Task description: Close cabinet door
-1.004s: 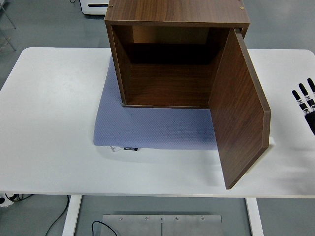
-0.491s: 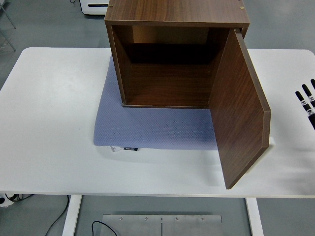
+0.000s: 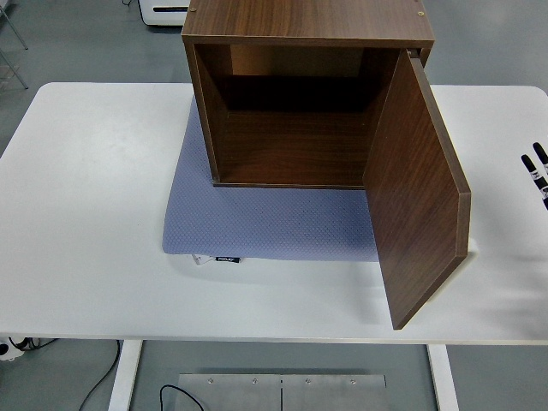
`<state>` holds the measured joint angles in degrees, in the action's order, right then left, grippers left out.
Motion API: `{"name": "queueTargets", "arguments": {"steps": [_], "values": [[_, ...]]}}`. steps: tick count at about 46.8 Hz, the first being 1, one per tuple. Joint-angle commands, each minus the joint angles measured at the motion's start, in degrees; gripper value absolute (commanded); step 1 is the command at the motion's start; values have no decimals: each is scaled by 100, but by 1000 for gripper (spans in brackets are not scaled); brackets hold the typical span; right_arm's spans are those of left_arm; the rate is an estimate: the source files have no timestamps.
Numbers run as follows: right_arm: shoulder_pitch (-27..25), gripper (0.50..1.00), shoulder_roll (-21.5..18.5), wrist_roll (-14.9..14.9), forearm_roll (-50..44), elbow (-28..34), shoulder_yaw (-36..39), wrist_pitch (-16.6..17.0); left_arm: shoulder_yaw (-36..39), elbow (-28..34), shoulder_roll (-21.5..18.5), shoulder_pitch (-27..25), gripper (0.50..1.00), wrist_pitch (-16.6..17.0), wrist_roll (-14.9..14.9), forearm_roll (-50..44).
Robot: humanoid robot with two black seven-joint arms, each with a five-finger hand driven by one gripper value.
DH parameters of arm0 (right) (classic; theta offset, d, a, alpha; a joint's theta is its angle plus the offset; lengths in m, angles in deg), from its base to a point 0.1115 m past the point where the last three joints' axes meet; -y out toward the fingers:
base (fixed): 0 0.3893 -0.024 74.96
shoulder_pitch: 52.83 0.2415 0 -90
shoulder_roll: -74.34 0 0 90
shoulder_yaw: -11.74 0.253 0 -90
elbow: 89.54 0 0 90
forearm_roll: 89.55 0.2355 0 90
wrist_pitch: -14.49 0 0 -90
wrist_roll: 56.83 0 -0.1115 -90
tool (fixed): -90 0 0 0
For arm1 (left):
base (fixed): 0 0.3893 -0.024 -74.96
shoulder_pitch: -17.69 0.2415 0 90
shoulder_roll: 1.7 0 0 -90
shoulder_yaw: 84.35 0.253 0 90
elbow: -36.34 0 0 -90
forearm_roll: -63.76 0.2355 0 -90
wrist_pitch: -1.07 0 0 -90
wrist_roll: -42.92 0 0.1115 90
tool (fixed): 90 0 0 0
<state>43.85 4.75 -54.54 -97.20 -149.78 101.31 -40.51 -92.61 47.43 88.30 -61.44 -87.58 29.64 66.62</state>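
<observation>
Only two black fingertips of the right hand (image 3: 537,174) show at the table's (image 3: 94,214) right edge, straight and holding nothing, well apart from the cabinet door (image 3: 417,193). That door, a stiff wooden panel hinged on the cabinet's (image 3: 300,103) right side, stands swung wide toward the near edge past the blue mat (image 3: 265,224); it likely pivots easily, so a flat push on its outer face near the free edge should do

Cabinet (image 3: 291,111) open at the tabletop's far edge.
Its dark wood door (image 3: 419,193), hinged on my right, swings out toward the near edge.
</observation>
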Motion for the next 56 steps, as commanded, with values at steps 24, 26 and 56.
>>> {"name": "queueTargets", "arguments": {"steps": [24,26,56], "values": [[-17,1000,182,-167,-44,-445,-80,0,0,-1,0,3,1000,5,1,4],[-26,1000,199,-219,-61,-463,-89,0,0,-1,0,3,1000,-4,1,4],[-404,1000,489,-378,-624,-744,-264,0,0,-1,0,3,1000,-4,1,4]]}}
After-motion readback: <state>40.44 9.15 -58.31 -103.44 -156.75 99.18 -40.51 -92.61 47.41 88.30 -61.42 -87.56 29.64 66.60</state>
